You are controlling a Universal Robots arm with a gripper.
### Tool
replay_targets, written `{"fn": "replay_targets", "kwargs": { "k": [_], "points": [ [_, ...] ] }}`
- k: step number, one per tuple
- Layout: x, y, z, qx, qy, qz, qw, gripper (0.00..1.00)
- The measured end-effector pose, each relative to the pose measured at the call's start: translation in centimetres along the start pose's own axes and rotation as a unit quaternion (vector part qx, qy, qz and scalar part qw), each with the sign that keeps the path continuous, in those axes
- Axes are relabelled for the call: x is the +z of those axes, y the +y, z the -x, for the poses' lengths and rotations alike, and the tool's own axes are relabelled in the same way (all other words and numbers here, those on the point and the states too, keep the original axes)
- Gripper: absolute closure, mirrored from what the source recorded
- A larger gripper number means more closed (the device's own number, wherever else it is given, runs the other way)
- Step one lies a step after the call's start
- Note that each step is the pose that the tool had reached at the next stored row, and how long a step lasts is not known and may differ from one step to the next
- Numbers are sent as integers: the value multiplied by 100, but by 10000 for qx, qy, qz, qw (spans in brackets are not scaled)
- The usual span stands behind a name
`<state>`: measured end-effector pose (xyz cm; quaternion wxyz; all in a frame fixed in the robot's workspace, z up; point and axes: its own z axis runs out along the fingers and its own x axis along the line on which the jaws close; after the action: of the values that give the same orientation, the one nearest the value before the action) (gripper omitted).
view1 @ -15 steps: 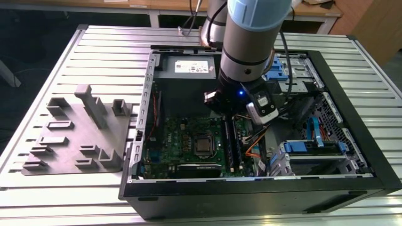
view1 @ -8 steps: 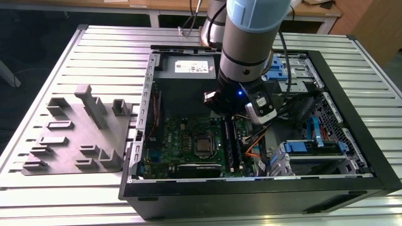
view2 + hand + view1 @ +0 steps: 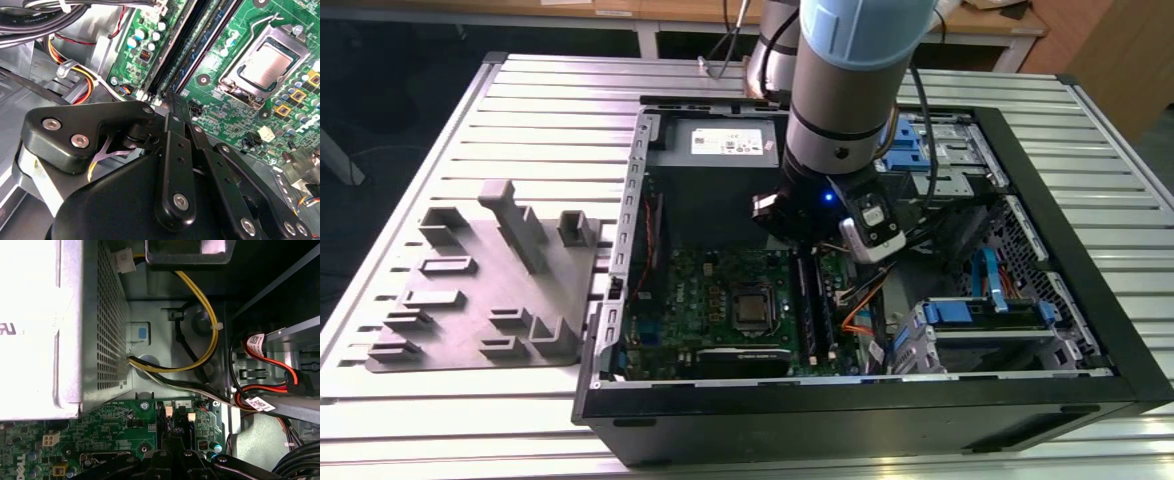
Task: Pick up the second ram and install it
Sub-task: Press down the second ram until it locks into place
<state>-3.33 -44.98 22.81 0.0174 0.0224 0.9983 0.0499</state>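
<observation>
My gripper [image 3: 811, 248] hangs inside the open computer case [image 3: 1067, 300], low over the far end of the black memory slots [image 3: 825, 310] on the green motherboard [image 3: 720, 290]. Its fingers [image 3: 176, 140] are shut side by side, and their tips sit right at the slot ends. In the second wrist view the second ram [image 3: 202, 35], a long dark green-black stick, lies along the slots and runs away from the fingertips. I cannot tell whether the fingers touch it. In the first wrist view the gripper [image 3: 172, 455] points at the white slot latches [image 3: 169, 411].
The processor socket [image 3: 265, 65] lies beside the slots. The power supply box [image 3: 60, 325] and yellow and red cables [image 3: 210, 335] crowd the far end of the case. Blue drive bays [image 3: 947, 150] line the exterior view's right. A grey fixture with upright blocks [image 3: 494, 270] rests on the table to the left.
</observation>
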Motion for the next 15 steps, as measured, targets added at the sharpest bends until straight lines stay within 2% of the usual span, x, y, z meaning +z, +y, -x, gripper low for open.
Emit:
{"fn": "replay_targets", "kwargs": {
  "k": [15],
  "points": [
    [32, -3, 1, 1, 0, 1, 10000, 93]
  ]
}}
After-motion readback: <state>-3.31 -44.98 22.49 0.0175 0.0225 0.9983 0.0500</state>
